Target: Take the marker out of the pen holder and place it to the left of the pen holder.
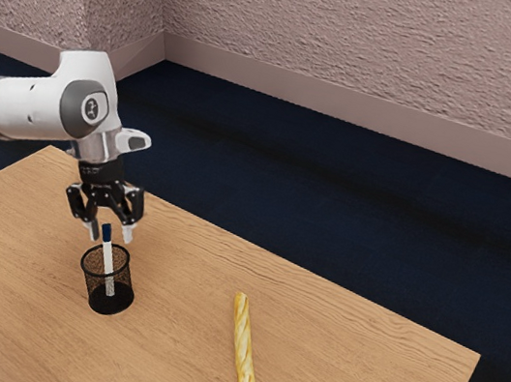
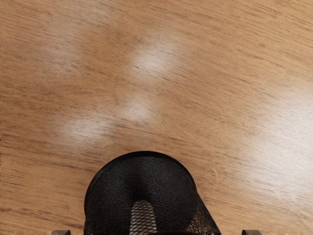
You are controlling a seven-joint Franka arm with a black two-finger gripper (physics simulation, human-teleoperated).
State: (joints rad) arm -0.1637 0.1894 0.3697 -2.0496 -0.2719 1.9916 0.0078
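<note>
Gripper (image 1: 111,232), black, hangs fingers-down over the holder (image 1: 109,306) at the end of the white arm (image 1: 39,106); its fingers (image 1: 128,232) stand wide apart, w/ nothing gripped. Marker (image 1: 108,260) stands approx. upright in the holder, dark blue cap up, white body running down inside the black mesh; the cap clears the rim & sits btwn the open fingertips, w/ a gap on either side in the ext. view. The marker's lower end shows thru the mesh, near the holder's base. Holder is upright on the wood table (image 1: 173,334), round & open-topped. Bread (image 1: 244,351), a long thin golden loaf w/ pale slashes, lies flat on the table, well apart from the holder, toward the ext. view's right. Bkgd: dark blue floor (image 1: 332,204) beyond the table edge, then a rough pinkish-grey wall (image 1: 359,42) w/ a smooth strip along its foot. Wrist view: holder's dark round mouth, mesh side & a pale, round-ended shape seen w/ mesh pattern over it, btwn the fingertips, which just show at the frame edge, far apart; table grain around, w/ soft white glare patches.
</note>
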